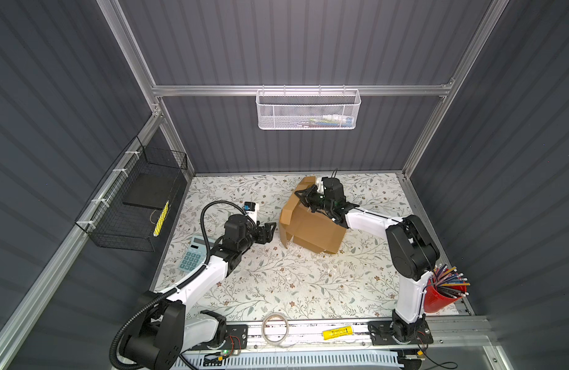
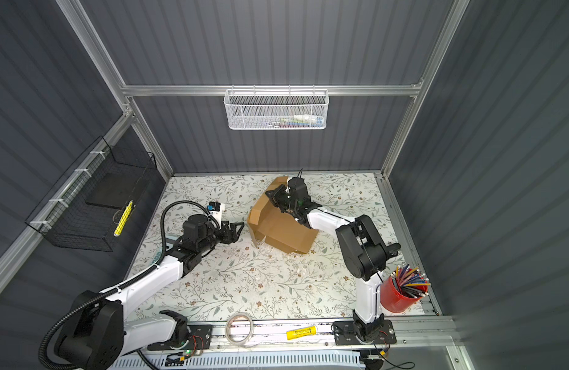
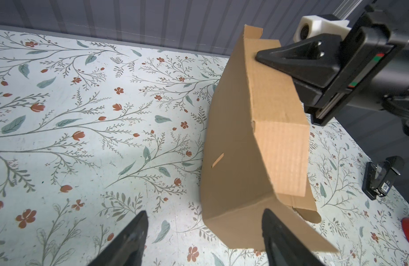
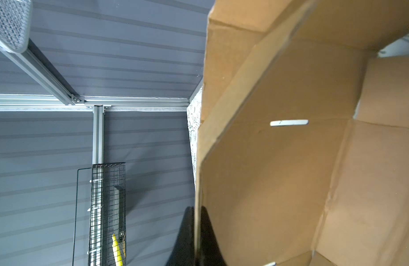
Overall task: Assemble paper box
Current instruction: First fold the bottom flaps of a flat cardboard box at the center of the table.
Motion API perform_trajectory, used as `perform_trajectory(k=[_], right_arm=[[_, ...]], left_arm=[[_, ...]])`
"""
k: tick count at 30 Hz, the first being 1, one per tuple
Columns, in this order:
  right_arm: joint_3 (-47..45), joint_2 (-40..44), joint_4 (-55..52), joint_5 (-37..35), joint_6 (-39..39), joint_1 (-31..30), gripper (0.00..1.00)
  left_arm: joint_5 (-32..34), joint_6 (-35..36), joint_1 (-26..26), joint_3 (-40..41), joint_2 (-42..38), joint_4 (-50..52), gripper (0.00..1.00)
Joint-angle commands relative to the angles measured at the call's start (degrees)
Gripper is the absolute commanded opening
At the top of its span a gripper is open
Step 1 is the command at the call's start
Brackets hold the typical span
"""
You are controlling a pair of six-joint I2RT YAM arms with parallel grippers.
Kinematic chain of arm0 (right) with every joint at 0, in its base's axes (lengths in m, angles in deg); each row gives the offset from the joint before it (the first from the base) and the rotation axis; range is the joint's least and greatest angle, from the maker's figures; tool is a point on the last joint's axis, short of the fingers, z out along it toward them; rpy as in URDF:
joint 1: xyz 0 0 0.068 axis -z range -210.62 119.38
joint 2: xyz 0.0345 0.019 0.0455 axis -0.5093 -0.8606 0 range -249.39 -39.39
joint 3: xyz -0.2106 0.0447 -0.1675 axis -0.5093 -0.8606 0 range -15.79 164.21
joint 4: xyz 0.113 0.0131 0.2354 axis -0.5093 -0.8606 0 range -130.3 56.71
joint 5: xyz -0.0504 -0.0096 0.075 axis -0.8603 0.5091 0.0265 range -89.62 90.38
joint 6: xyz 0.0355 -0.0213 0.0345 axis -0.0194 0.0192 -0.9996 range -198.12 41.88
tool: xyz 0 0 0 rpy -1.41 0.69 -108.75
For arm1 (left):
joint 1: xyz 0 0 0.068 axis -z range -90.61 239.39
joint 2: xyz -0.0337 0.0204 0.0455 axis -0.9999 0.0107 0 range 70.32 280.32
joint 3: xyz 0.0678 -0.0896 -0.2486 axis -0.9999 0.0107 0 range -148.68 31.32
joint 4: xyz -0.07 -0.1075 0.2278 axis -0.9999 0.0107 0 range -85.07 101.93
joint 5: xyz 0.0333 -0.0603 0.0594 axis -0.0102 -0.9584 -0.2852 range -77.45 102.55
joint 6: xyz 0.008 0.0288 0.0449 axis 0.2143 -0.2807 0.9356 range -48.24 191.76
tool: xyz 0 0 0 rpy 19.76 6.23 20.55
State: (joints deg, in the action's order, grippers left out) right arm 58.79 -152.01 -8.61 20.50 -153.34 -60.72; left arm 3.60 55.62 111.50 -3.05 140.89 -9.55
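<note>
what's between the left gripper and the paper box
Nothing but a short strip of bare floral tabletop. The open left gripper stands just short of the paper box, apart from it. Both top views show this.

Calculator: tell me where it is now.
In a top view the calculator lies at the left edge of the table, partly under the left arm, near the black wire basket.

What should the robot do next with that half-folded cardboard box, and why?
Probably ease the left gripper forward onto the nearest loose flap of the paper box. Its jaws stand open, just short of the cardboard, while the right gripper is shut on a raised panel's edge, propping the box tilted. Folding further likely needs a second hold.
</note>
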Motion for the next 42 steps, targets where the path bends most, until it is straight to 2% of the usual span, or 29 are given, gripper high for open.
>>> perform_trajectory(k=[1,8,15,27,42], right_arm=[[-0.39,-0.49,3.44,1.15,0.65,-0.27,0.00],[-0.75,-1.00,3.20,1.06,0.95,-0.30,0.00],[-0.37,-1.15,2.48,0.80,1.08,-0.25,0.00],[1.04,-1.69,1.06,0.27,1.48,-1.40,0.00],[0.98,-1.80,0.93,0.01,1.55,-1.88,0.00]], left_arm=[[-1.15,-1.19,0.52,0.77,1.82,-2.13,0.78],[-0.51,-3.18,2.26,1.22,6.30,-6.61,0.77],[1.59,-4.86,5.30,2.64,7.54,-9.06,0.76],[9.88,-7.15,11.96,2.40,10.04,-11.73,0.75],[14.05,-7.06,15.11,-2.51,17.11,-14.62,0.62]])
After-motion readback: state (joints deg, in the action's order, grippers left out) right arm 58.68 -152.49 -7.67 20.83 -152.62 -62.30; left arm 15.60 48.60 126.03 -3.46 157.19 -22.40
